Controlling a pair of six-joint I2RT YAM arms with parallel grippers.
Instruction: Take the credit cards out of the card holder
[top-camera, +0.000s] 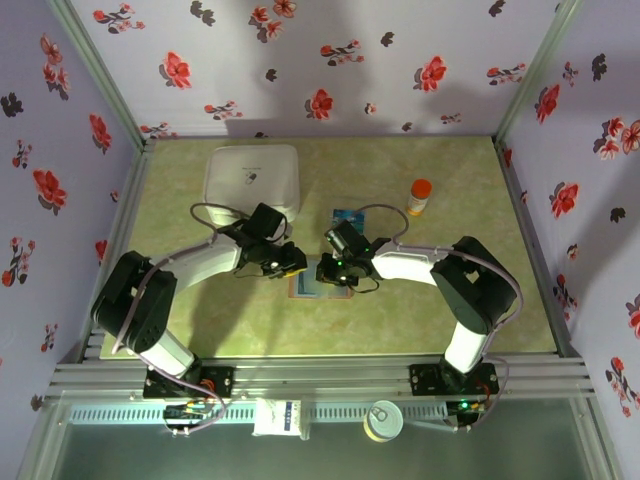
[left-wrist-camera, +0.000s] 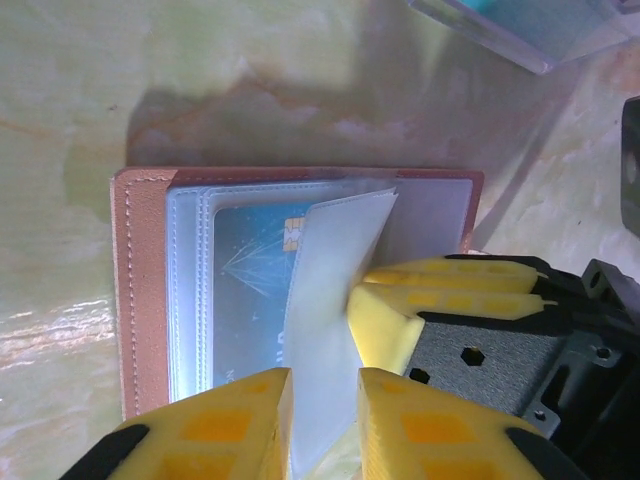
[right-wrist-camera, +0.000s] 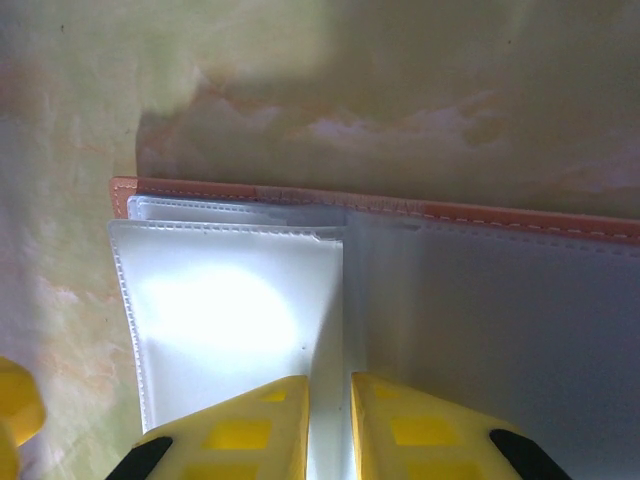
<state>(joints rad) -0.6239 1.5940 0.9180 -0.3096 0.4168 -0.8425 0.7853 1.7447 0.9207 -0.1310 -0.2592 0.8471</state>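
Green table (left-wrist-camera: 60, 100) lies bare left of the open brown card holder (left-wrist-camera: 140, 290) at frame centre, with a blue credit card (left-wrist-camera: 250, 270) sleeved inside. Left gripper (left-wrist-camera: 322, 425) stands slightly parted above the card holder; right gripper (right-wrist-camera: 330, 425) is nearly closed, grip unclear.

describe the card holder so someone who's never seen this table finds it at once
On the green table, look at the middle, nearer than the white box. The card holder lies open there: a flat reddish-brown stitched leather rim around clear sleeves with a blue card inside, unlike the bulky box or the orange-capped bottle.
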